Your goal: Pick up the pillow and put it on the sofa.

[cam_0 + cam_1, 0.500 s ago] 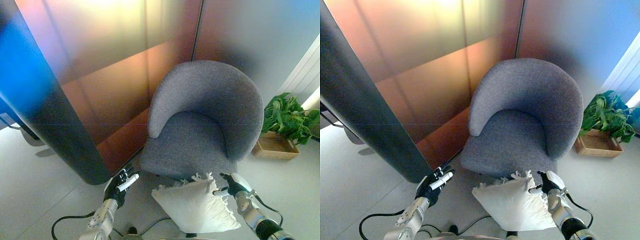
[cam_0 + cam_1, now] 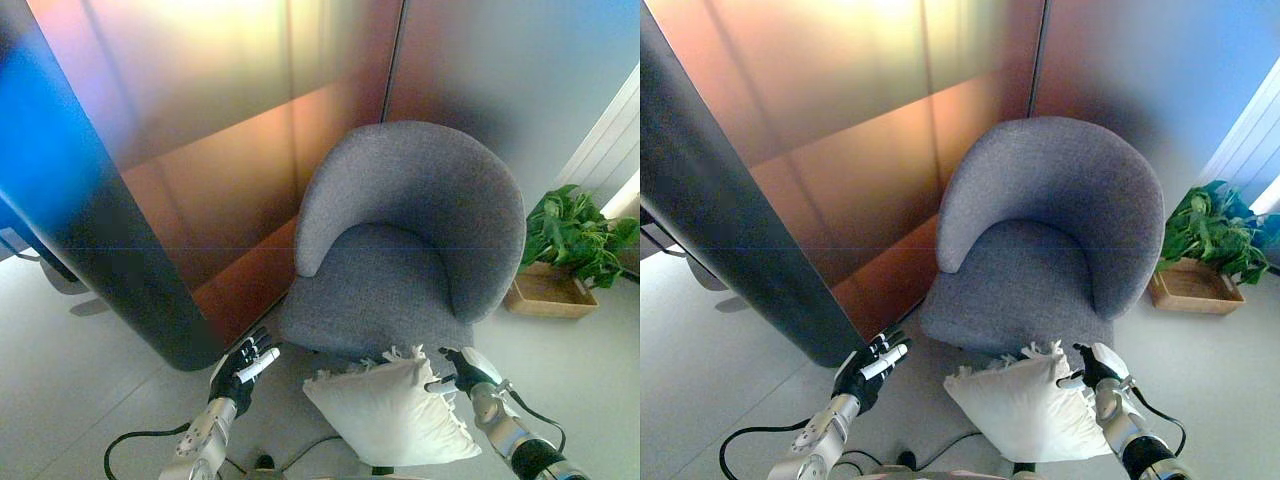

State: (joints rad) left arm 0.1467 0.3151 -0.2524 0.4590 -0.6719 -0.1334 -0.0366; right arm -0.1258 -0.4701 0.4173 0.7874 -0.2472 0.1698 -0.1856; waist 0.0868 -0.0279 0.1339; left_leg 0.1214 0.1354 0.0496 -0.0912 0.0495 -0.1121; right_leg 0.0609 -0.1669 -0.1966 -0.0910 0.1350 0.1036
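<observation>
A white pillow (image 2: 390,410) with a fringed edge rests just in front of the seat of a grey round-backed armchair (image 2: 415,240). My right hand (image 2: 462,372) is at the pillow's right top corner, fingers open. To the pillow's left my left hand (image 2: 241,366) is held apart from it, fingers relaxed and holding nothing. The chair's seat (image 2: 1015,280) has nothing on it.
A wall of tall glossy panels (image 2: 200,150) rises behind and left of the chair. At the right, a green potted plant (image 2: 575,235) stands in a wooden box (image 2: 550,295) on the pale floor. A white slatted wall (image 2: 610,150) is at the far right.
Almost nothing has changed; both hands and the pillow keep their places in front of the chair.
</observation>
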